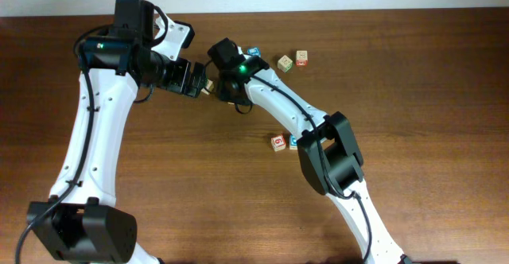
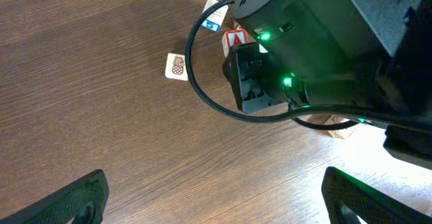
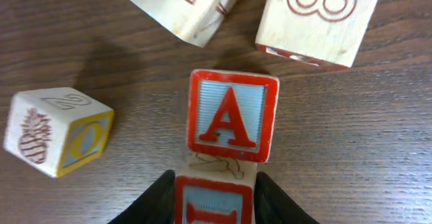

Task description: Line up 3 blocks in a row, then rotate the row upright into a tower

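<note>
Item 1 — right gripper: fingers flank red-printed block on both sides; firm grip or not, I cannot tell. Red "A" cube just beside block, at its 12 o'clock. Item 2 — left gripper: jaws spread wide, nothing held, over table.

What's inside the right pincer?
The right pincer clamps a red-framed cube, with the red A cube just beyond it. The cube's lower part is out of frame.
</note>
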`<control>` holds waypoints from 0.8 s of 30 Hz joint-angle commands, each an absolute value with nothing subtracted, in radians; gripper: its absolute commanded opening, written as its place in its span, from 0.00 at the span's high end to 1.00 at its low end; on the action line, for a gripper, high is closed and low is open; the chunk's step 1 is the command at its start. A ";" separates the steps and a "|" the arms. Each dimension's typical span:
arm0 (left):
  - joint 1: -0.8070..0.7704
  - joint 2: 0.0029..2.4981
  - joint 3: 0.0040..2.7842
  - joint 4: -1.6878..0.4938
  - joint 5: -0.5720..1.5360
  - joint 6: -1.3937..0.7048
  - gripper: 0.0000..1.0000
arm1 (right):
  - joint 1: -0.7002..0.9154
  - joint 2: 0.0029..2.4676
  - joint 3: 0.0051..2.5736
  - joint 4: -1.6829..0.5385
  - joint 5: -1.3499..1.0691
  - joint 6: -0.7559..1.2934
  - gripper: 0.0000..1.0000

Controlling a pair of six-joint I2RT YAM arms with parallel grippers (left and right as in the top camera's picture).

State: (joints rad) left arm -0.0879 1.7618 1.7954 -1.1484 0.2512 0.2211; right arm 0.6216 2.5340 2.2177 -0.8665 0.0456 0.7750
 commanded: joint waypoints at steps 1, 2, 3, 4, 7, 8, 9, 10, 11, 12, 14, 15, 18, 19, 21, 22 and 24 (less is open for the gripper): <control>-0.089 1.760 1.818 -1.150 0.263 0.237 0.01 | 0.627 2.548 2.209 -0.870 0.065 0.746 0.79; -0.089 1.760 1.818 -1.150 0.263 0.237 0.01 | 0.627 2.545 2.209 -0.884 0.061 0.733 0.80; -0.089 1.760 1.818 -1.150 0.263 0.237 0.01 | 0.627 2.541 2.210 -0.903 0.057 0.733 0.80; -0.089 1.760 1.818 -1.150 0.263 0.237 0.01 | 0.627 2.529 2.211 -0.941 0.057 0.720 0.80; -0.089 1.760 1.818 -1.150 0.263 0.237 0.01 | 0.626 2.495 2.211 -1.085 0.017 0.683 0.79; -0.089 1.760 1.818 -1.150 0.263 0.237 0.01 | 0.626 2.490 2.211 -1.141 -0.025 0.643 0.79; -0.089 1.760 1.818 -1.150 0.263 0.237 0.01 | 0.626 2.490 2.211 -1.196 -0.063 0.616 0.79; -0.089 1.760 1.818 -1.150 0.263 0.237 0.01 | 0.627 2.490 2.210 -1.251 -0.075 0.607 0.78; -0.089 1.760 1.818 -1.150 0.263 0.237 0.01 | 0.627 2.491 2.210 -1.326 -0.071 0.605 0.73; -0.089 1.760 1.818 -1.150 0.263 0.237 0.01 | 0.628 2.491 2.210 -1.368 -0.071 0.601 0.73; -0.089 1.760 1.818 -1.150 0.263 0.237 0.01 | 0.628 2.492 2.210 -1.433 -0.068 0.579 0.73; -0.089 1.760 1.818 -1.150 0.263 0.237 0.01 | 0.628 2.492 2.210 -1.454 -0.068 0.579 0.73; -0.089 1.760 1.818 -1.150 0.263 0.237 0.01 | 0.629 2.492 2.210 -1.522 -0.068 0.579 0.73; -0.089 1.760 1.818 -1.150 0.263 0.237 0.01 | 0.630 2.492 2.210 -1.531 -0.068 0.579 0.73; -0.089 1.760 1.818 -1.150 0.263 0.237 0.01 | 0.629 2.492 2.210 -1.538 -0.068 0.579 0.65; -0.089 1.760 1.818 -1.150 0.263 0.237 0.01 | 0.629 2.492 2.210 -1.538 -0.068 0.579 0.60; -0.089 1.760 1.818 -1.150 0.263 0.237 0.01 | 0.629 2.492 2.210 -1.538 -0.069 0.579 0.57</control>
